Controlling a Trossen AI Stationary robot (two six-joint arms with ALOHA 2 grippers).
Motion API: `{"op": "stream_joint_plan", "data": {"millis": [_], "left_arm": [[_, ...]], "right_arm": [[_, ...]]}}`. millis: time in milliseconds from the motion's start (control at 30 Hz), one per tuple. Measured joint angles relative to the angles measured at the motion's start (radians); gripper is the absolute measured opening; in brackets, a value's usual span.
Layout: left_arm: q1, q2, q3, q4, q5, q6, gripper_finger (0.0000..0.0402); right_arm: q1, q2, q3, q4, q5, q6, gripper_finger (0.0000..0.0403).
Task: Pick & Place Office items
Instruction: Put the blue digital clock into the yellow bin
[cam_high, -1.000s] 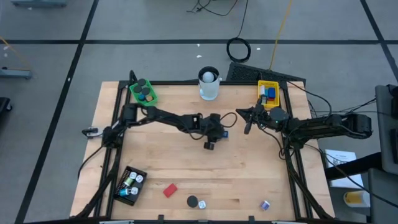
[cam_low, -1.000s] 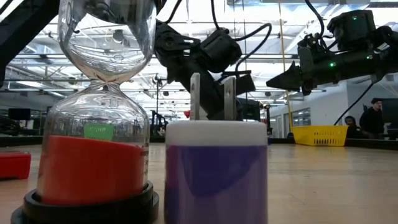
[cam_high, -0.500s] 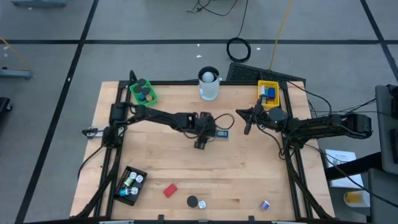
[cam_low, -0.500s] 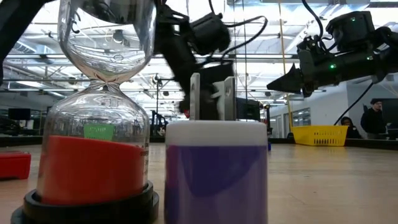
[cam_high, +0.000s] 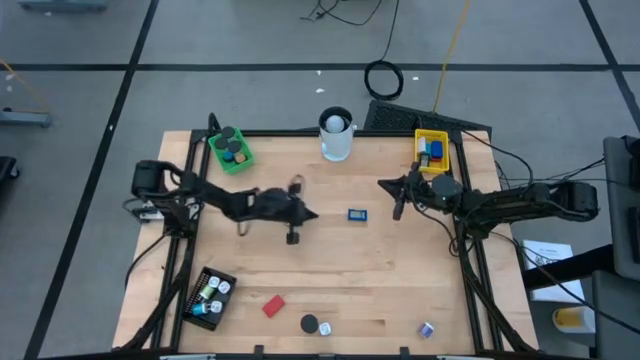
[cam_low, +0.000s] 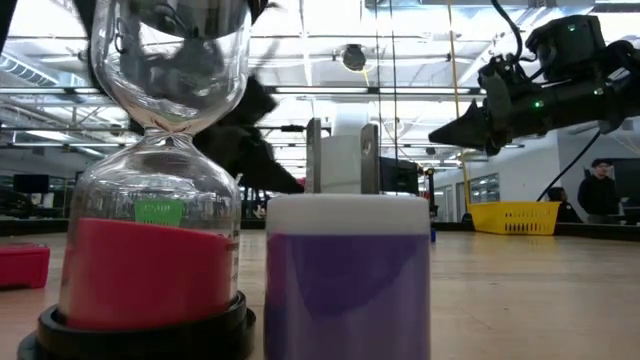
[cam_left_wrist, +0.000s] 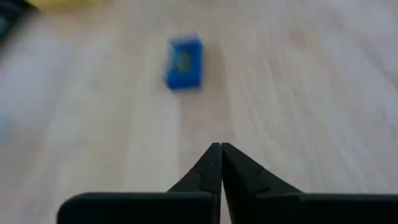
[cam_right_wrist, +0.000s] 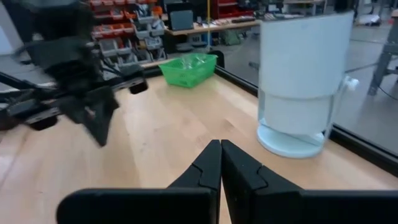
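Note:
A small blue block lies flat on the wooden table, near the middle; the left wrist view shows the blue block a little beyond my fingertips. My left gripper hangs shut over the table to the block's left, holding nothing; its fingertips meet. My right gripper is shut too, held level above the table right of the block, fingers closed. Near the front edge lie a red block, a black cap, a white-and-blue piece and another small piece.
A green tray with caps stands at the far left, a tall white cup at the far middle, a yellow tray at the far right and a black tray at the near left. An hourglass and a purple plug fill the low view.
My left gripper has drawn back toward the table's left edge, away from the blue block, which stays lying on the table where the gripper was. My right arm has kept still.

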Motion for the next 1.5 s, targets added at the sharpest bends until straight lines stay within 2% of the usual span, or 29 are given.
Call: {"op": "stream_joint_plan", "data": {"millis": [167, 233, 367, 500, 633, 833, 1033, 1200, 1333, 1500], "left_arm": [[0.016, -0.031, -0.242, 0.49, -0.004, -0.084, 0.0031], [0.019, -0.032, -0.3, 0.621, -0.003, -0.099, 0.0032], [0.02, -0.032, -0.361, 0.731, -0.006, -0.095, 0.0026], [0.02, -0.032, -0.37, 0.737, -0.004, -0.093, 0.0014], [0.02, -0.032, -0.37, 0.735, -0.004, -0.082, 0.0004], [0.02, -0.032, -0.37, 0.726, -0.005, -0.089, 0.002], [0.02, -0.032, -0.369, 0.72, -0.024, -0.088, 0.0032], [0.02, -0.032, -0.369, 0.713, -0.038, -0.088, 0.0032], [0.02, -0.032, -0.369, 0.711, -0.038, -0.088, 0.0033], [0.02, -0.031, -0.369, 0.703, -0.039, -0.087, 0.0033]], "right_arm": [[0.034, 0.0, 0.03, -0.029, -0.003, 0.005, 0.0001], [0.05, 0.0, 0.085, -0.149, 0.001, 0.033, 0.0001], [0.088, 0.025, 0.248, -0.494, 0.057, 0.057, 0.0004], [0.126, 0.104, 0.375, -0.703, 0.091, 0.045, 0.0026], [0.154, 0.23, 0.45, -0.765, 0.023, 0.042, 0.0064], [0.205, 0.378, 0.537, -0.888, 0.053, 0.005, 0.0134], [0.207, 0.439, 0.558, -0.9, 0.049, -0.019, 0.0204], [0.2, 0.481, 0.575, -0.898, 0.025, -0.026, 0.0247], [0.198, 0.518, 0.593, -0.893, -0.026, -0.038, 0.0265], [0.175, 0.559, 0.605, -0.877, -0.026, -0.078, 0.0267]]}}
